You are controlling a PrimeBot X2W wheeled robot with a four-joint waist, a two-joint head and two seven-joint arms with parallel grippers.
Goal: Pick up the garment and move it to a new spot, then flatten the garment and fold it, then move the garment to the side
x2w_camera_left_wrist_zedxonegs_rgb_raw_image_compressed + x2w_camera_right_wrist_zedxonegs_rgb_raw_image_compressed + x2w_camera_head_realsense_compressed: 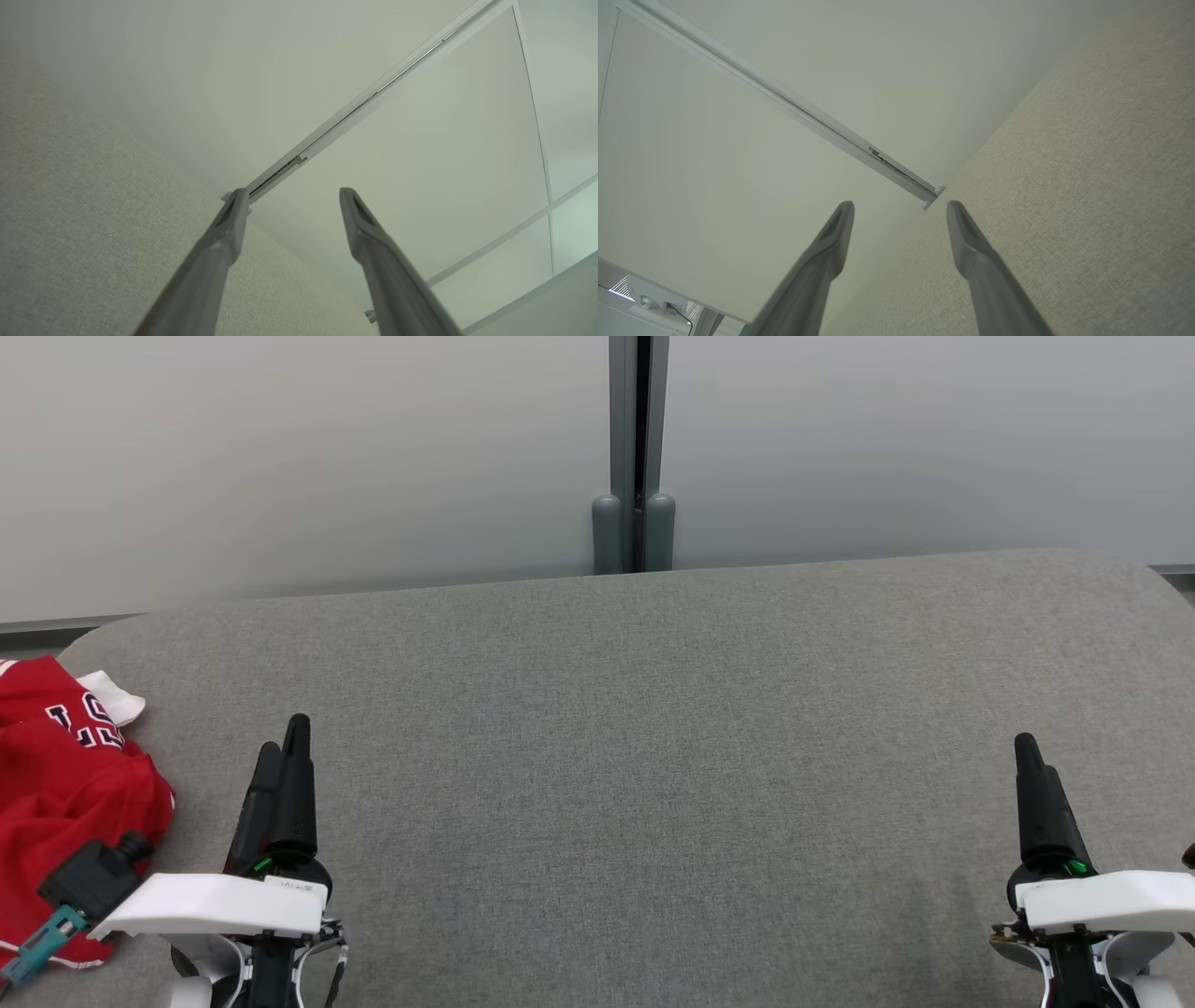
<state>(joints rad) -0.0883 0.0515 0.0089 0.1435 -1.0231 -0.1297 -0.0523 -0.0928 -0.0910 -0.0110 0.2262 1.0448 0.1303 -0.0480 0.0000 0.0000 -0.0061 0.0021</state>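
Garment point(56, 775), red with white lettering and a white trim piece, is located at the far left edge of the head view. It is seen crumpled on the grey fabric-covered surface point(653, 756), close to that surface's rounded left corner. Its lower part is hidden behind the left wrist's dark camera block point(89, 877).

The left gripper point(285, 735) is seen just to the right of the garment, apart from it, above the grey surface. In the left wrist view its two fingers point(224, 242) are spread wide, and nothing is held between them.

The right gripper point(1030, 747) is seen at the lower right, well apart from the garment. In the right wrist view its fingers point(976, 261) are likewise spread wide, with nothing clamped.

Pale wall panels joined by a grey vertical post point(639, 448) are seen behind the surface.
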